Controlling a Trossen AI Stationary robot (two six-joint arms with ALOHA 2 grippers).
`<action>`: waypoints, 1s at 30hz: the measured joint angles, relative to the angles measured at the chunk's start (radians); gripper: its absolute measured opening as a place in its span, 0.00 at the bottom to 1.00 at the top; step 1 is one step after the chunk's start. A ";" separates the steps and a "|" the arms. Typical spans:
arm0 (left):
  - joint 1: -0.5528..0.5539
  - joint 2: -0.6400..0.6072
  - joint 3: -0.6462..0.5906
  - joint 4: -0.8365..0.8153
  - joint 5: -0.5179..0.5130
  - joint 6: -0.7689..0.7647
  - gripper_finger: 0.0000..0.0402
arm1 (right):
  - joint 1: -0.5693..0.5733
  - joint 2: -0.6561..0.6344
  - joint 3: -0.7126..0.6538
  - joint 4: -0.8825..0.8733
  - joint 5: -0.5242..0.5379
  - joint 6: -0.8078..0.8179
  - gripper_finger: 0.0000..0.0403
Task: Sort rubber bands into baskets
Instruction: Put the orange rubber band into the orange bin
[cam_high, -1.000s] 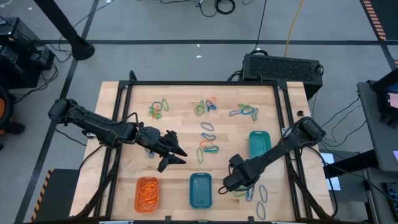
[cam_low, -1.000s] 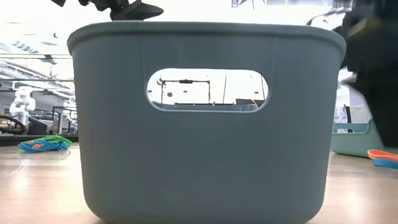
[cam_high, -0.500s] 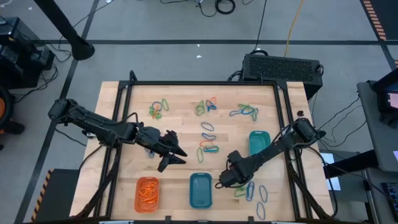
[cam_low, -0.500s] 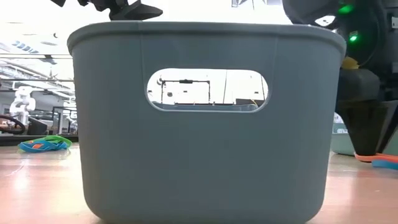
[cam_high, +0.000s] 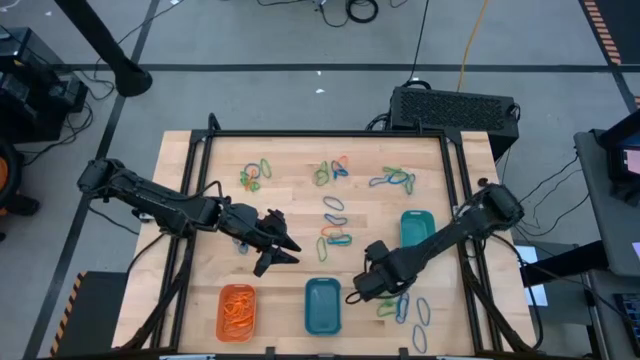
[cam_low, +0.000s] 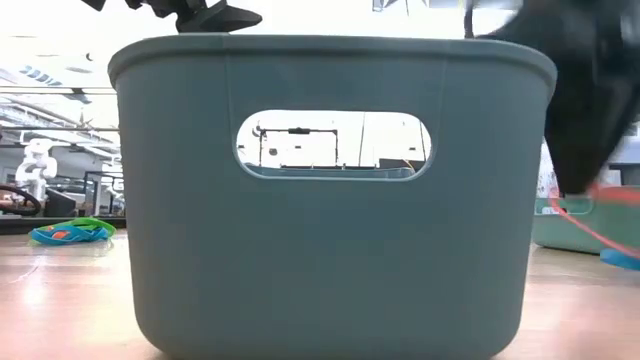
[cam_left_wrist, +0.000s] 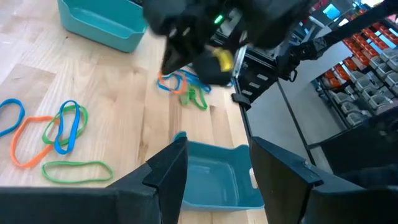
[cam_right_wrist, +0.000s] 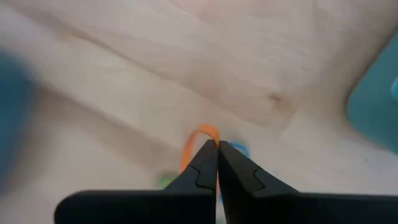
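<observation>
1. The right end effector (cam_high: 357, 296) is low over the wooden surface (cam_high: 290, 205), just beside the right edge of the blue basket (cam_high: 322, 306); its arm reaches in slantwise from the surface's right rim.
2. In the right wrist view its fingers (cam_right_wrist: 200, 167) are pressed together on an orange rubber band (cam_right_wrist: 198, 142), with a blue and a green band just behind.
3. The left end effector (cam_high: 282, 252) hovers up and to the left of the blue basket, fingers partly open and holding nothing.
4. The orange basket (cam_high: 237, 311), left of the blue one, holds orange bands; the teal-green basket (cam_high: 416, 229) lies up and to its right.
5. Loose rubber bands (cam_high: 336, 237) lie just above the blue basket.
6. Since a second ago the right end effector has closed and shifted slightly toward the blue basket; the left arm has stayed put.
</observation>
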 joint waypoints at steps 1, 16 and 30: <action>0.000 0.000 0.000 0.002 0.000 0.000 0.45 | 0.005 -0.024 0.010 0.000 0.020 -0.002 0.00; 0.001 0.302 0.000 0.705 -0.046 -0.380 0.45 | -0.043 -0.315 0.027 0.191 0.356 -0.414 0.00; -0.028 0.512 0.179 0.803 -0.279 -0.456 0.45 | -0.112 -0.382 0.028 0.327 0.250 -0.811 0.00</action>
